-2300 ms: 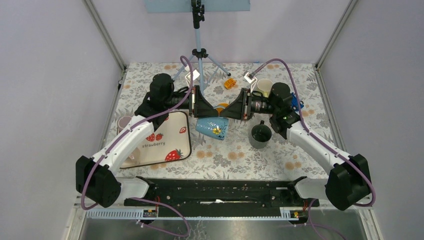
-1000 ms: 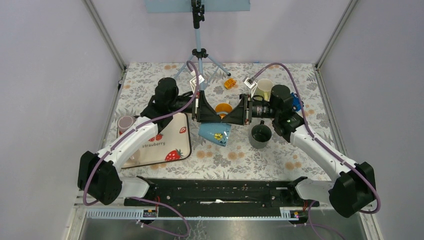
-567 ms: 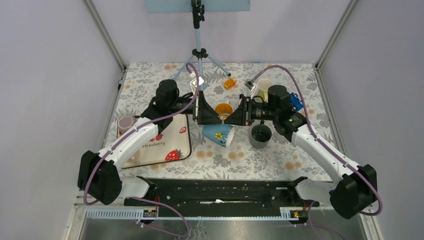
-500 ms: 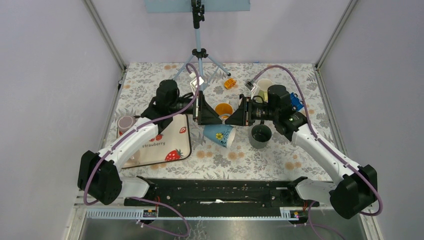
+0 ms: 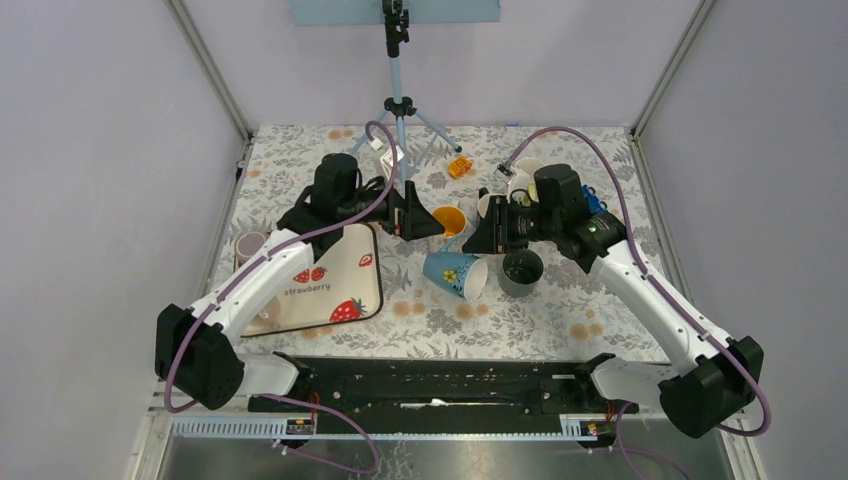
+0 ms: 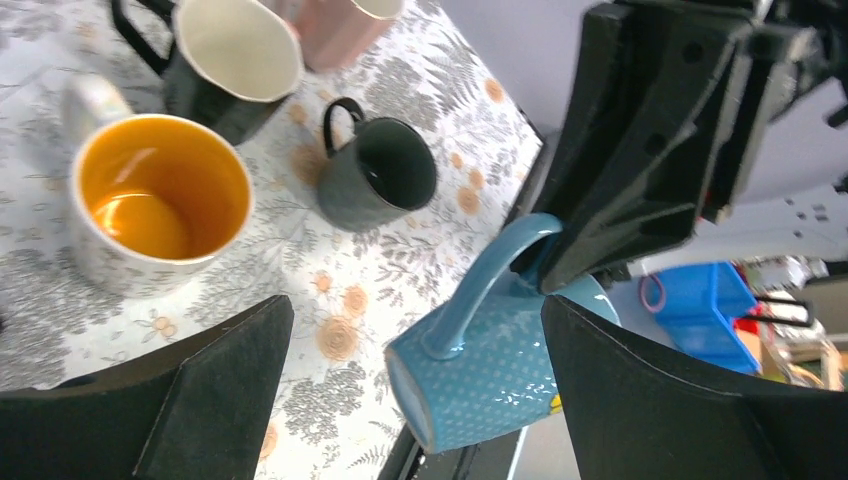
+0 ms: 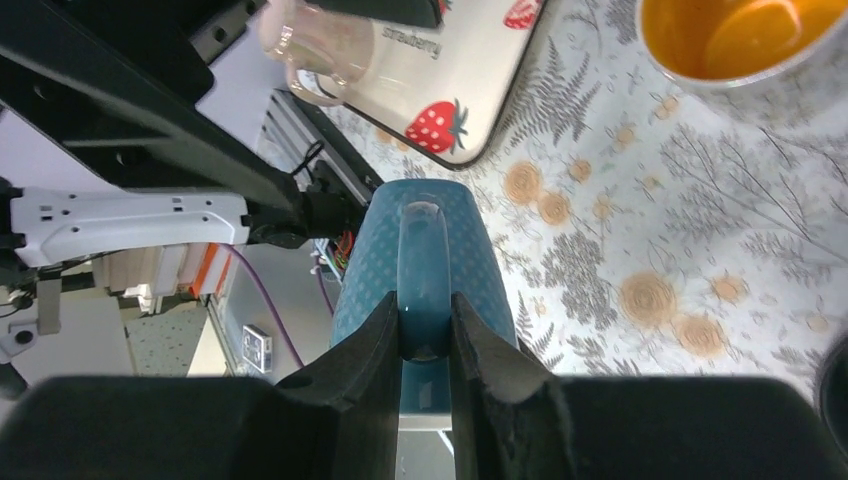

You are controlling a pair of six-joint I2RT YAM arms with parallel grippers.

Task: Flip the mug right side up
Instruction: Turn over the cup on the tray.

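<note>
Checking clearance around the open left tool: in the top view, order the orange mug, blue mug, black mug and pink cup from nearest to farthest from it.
1. orange mug, right beside the left tool, on its right.
2. blue mug, toward the arm bases.
3. black mug, farther right.
4. pink cup, far left.

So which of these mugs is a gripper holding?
The blue dotted mug: the right gripper pinches its handle. The orange-lined mug and the black mug stand untouched.
</note>
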